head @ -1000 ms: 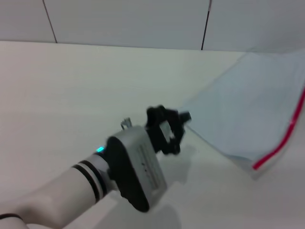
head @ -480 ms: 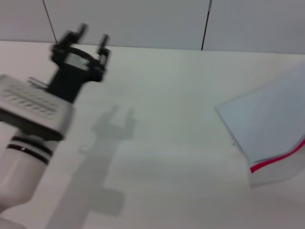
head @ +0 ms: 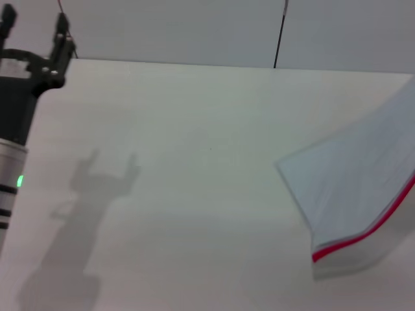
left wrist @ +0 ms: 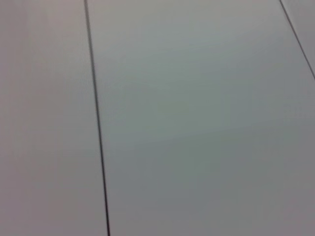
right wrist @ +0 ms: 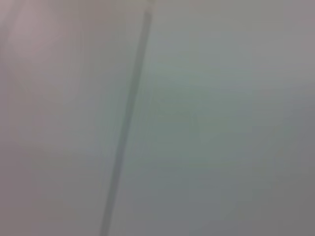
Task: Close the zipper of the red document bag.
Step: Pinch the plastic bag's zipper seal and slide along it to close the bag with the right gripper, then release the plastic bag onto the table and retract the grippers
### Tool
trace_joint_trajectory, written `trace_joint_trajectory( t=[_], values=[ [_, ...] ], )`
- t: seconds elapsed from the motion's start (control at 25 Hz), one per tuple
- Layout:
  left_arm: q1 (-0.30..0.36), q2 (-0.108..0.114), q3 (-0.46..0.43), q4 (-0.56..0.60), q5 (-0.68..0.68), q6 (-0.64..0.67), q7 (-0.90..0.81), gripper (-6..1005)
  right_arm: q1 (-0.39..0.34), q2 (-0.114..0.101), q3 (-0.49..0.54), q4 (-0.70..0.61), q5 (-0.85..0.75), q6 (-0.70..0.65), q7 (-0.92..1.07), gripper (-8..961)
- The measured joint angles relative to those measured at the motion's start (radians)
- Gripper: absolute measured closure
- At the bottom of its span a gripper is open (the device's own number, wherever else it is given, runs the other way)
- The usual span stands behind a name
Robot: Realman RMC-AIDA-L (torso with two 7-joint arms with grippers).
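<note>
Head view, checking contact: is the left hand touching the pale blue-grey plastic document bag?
No, the left hand is raised at the far left, well apart from the document bag on the right.

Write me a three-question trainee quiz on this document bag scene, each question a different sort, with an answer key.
1. True or false: the left gripper is touching the red document bag.
2. Multiple choice: in the head view, the zipper runs along which part of the bag? A) the edge nearest the wall B) the edge nearest the robot C) across its middle
3. Fill in: the left gripper is raised at the table's far ____ side, fingers pointing up.

Key: 1 false, it is far from the bag, across the table. 2 B. 3 left.
</note>
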Motion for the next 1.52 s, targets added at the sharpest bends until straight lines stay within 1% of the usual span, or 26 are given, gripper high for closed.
trace_joint_trajectory(
  t=[0.04, 0.08, 0.12, 0.2, 0.24, 0.4, 0.52, 0.6, 0.72, 0.8, 0.88, 1.0, 1.04, 1.16, 1.24, 1.28, 1.36, 1.52],
  values=[
    [-0.006, -0.004, 0.000, -0.033, -0.001, -0.036, -0.036, 293, -0.002, -0.001, -0.002, -0.014, -0.029, 0.007, -0.001, 97],
    [-0.008, -0.005, 0.000, -0.040, -0.001, -0.043, -0.043, 269, -0.001, -0.001, -0.001, -0.027, -0.047, 0.002, -0.002, 84],
    [-0.011, -0.008, -0.001, -0.056, -0.001, -0.055, -0.058, 245, 0.004, -0.002, 0.007, -0.040, -0.051, -0.025, -0.004, 70],
    [-0.024, -0.018, -0.003, -0.090, -0.002, -0.075, -0.076, 245, 0.021, -0.002, 0.040, -0.053, -0.031, -0.131, -0.004, 58],
    [-0.026, -0.019, -0.003, -0.093, -0.002, -0.077, -0.076, 246, 0.031, -0.001, 0.058, -0.051, -0.020, -0.223, -0.005, 58],
    [-0.029, -0.025, -0.004, -0.105, -0.003, -0.098, -0.078, 246, 0.035, -0.001, 0.029, -0.067, -0.062, -0.269, -0.007, 61],
    [-0.035, -0.030, -0.004, -0.127, -0.005, -0.112, -0.079, 245, 0.045, 0.000, 0.098, -0.067, 0.008, -0.369, -0.007, 61],
    [-0.039, -0.035, -0.003, -0.139, -0.005, -0.122, -0.080, 245, 0.039, 0.003, 0.126, -0.065, 0.035, -0.392, -0.007, 61],
    [-0.039, -0.038, -0.004, -0.147, -0.005, -0.139, -0.080, 245, 0.028, 0.004, 0.171, -0.078, 0.072, -0.417, -0.008, 61],
    [-0.039, -0.039, -0.004, -0.150, -0.006, -0.143, -0.080, 245, -0.001, 0.002, 0.171, -0.087, 0.058, -0.371, -0.008, 61],
    [-0.037, -0.040, -0.004, -0.151, -0.006, -0.149, -0.080, 246, -0.035, 0.004, 0.155, -0.112, -0.004, -0.252, -0.008, 61],
    [-0.032, -0.040, -0.005, -0.155, -0.006, -0.165, -0.080, 246, -0.068, 0.006, 0.133, -0.177, -0.188, -0.045, -0.010, 61],
    [-0.032, -0.040, -0.005, -0.159, -0.006, -0.168, -0.081, 246, -0.072, 0.006, 0.128, -0.194, -0.243, 0.001, -0.010, 61],
    [-0.034, -0.040, -0.005, -0.168, -0.006, -0.174, -0.081, 249, -0.069, 0.006, 0.117, -0.233, -0.392, 0.085, -0.010, 61],
    [-0.035, -0.041, -0.004, -0.169, -0.006, -0.181, -0.081, 252, -0.050, 0.005, 0.097, -0.261, -0.491, 0.088, -0.009, 61],
    [-0.035, -0.041, -0.004, -0.170, -0.006, -0.186, -0.081, 253, -0.037, 0.004, 0.090, -0.273, -0.531, 0.074, -0.009, 61],
    [-0.035, -0.041, -0.004, -0.170, -0.006, -0.192, -0.082, 255, -0.003, 0.003, 0.089, -0.287, -0.591, -0.015, -0.009, 61],
    [-0.041, -0.043, 0.001, -0.176, -0.006, -0.195, -0.087, 258, 0.048, 0.013, 0.144, -0.271, -0.554, -0.352, -0.009, 61]
  ],
)
